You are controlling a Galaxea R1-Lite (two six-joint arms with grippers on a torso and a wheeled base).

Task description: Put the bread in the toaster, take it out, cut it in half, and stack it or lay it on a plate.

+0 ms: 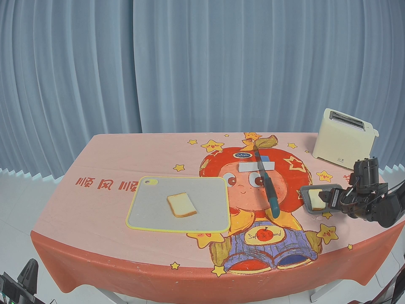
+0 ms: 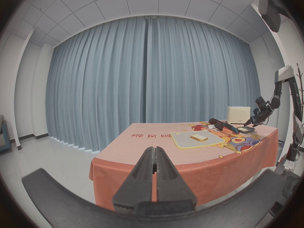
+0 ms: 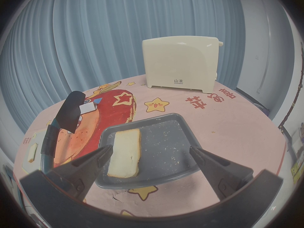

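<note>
Cream toaster bears small dark label; red characters mark tablecloth

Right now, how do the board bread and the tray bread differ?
The board bread lies on the cutting board, far from the right gripper; the tray bread lies on the grey tray, at that gripper's open fingers. Board bread's crust looks browner than tray bread's. Both lie flat.
</note>
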